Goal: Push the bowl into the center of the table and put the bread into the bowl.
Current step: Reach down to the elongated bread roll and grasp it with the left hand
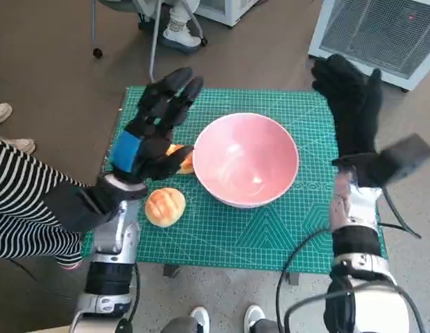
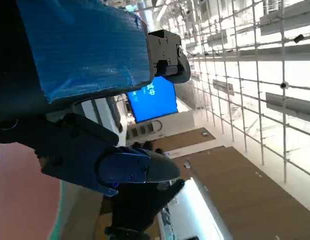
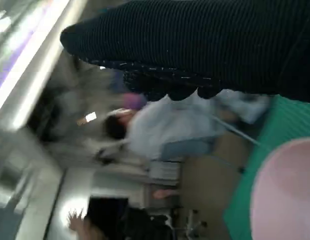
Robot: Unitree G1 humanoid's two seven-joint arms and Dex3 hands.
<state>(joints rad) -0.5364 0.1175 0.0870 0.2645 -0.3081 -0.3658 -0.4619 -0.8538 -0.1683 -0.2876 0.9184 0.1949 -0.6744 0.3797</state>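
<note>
While both hands [image 1: 154,132] [image 1: 350,104] hover w/ fingers released, bowl [image 1: 246,159] empty, bread [image 1: 165,207] beside.

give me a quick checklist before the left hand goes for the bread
1. Bowl near the middle of the green mat: ok, it sits upright about centre.
2. Bowl holds nothing: ok, the pink inside is bare.
3. Bread located: ok, one bun lies on the mat beside the bowl; a second piece shows partly under the left hand.
4. Left hand free: ok, its fingers are spread and hold nothing.
5. Right hand out of the way: ok, it is raised beside the bowl at the mat's edge, holding nothing.
6. Left hand touching the hidden piece: cannot tell.
</note>
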